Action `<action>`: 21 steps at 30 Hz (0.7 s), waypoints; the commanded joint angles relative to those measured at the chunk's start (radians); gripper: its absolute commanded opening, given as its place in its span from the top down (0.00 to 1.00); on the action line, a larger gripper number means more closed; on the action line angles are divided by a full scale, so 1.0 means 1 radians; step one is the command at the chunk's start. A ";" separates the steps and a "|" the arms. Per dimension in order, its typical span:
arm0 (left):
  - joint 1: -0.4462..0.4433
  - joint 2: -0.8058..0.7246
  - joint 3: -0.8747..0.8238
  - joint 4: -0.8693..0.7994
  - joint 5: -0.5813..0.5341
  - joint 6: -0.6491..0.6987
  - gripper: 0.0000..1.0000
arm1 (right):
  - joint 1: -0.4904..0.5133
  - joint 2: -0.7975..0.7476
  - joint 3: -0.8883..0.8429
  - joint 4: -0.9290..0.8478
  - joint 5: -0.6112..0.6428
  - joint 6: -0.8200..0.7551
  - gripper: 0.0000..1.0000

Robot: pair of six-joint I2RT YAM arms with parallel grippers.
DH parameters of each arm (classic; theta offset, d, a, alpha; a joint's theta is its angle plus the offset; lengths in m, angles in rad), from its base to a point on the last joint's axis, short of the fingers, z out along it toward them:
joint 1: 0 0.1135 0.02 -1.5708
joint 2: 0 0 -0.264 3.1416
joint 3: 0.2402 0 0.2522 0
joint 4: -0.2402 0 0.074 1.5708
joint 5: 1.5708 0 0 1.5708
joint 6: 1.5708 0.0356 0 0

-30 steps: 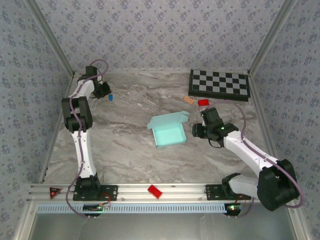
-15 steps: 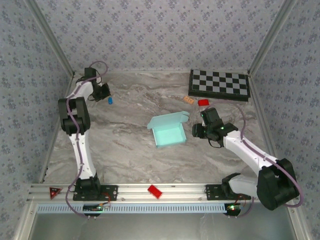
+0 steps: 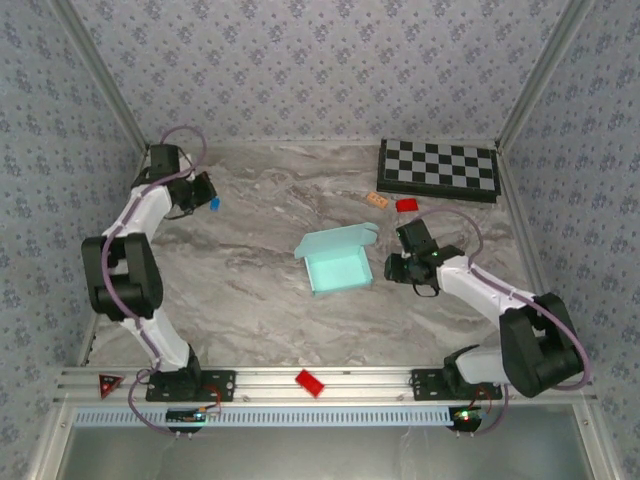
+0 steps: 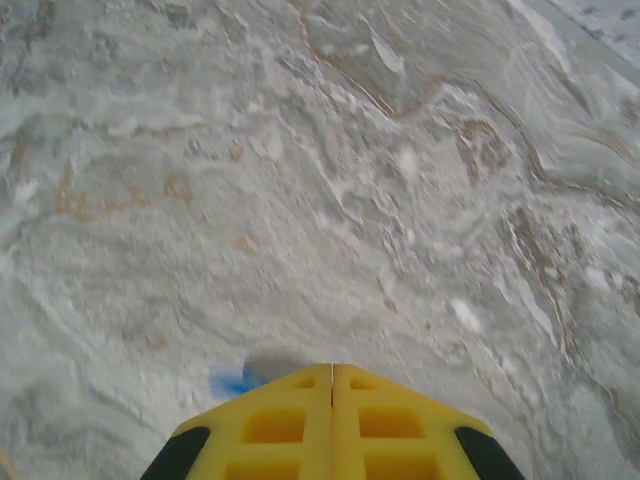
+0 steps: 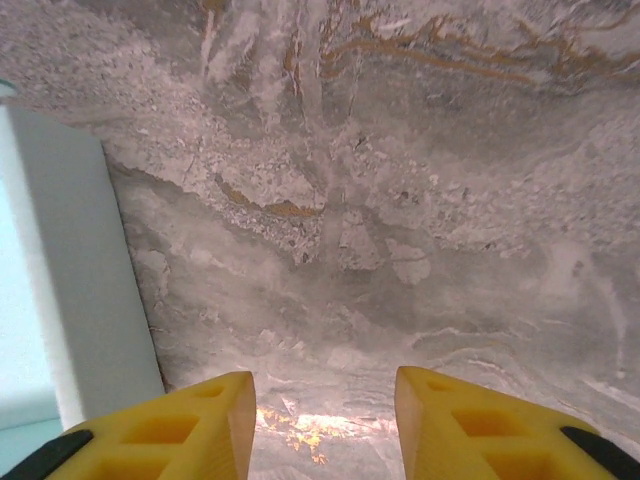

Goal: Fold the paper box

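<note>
The paper box (image 3: pixel 337 268) is a mint card tray lying open mid-table, its lid flap standing up along the far side. My right gripper (image 3: pixel 393 266) hovers low just right of the box, open with nothing between its yellow fingers. In the right wrist view the box's pale outer wall (image 5: pixel 80 270) runs down the left edge, beside the right gripper (image 5: pixel 325 385) and bare marble. My left gripper (image 3: pixel 207 190) is far off at the back left, shut on a small blue piece. In the left wrist view the left gripper (image 4: pixel 332 366) has its fingertips pressed together above the table.
A small blue piece (image 3: pixel 214 203) is held in the left gripper and shows as a blue piece (image 4: pixel 230 381) in the left wrist view. The chessboard (image 3: pixel 438 168) sits at the back right, with a red block (image 3: pixel 407 205) and an orange chip (image 3: pixel 377 200) in front. Another red block (image 3: pixel 309 382) rests on the front rail.
The left arm has lifted and come a little forward, away from the back wall, its gripper closing fully. The right gripper has narrowed a little and stays beside the box.
</note>
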 commanded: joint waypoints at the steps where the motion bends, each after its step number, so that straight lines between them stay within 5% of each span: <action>1: -0.043 -0.129 -0.082 0.013 0.041 -0.017 1.00 | -0.002 0.038 -0.006 0.029 -0.036 0.019 0.59; 21: -0.402 -0.662 -0.334 -0.180 -0.068 -0.049 1.00 | 0.096 0.125 -0.002 0.148 -0.155 -0.001 0.60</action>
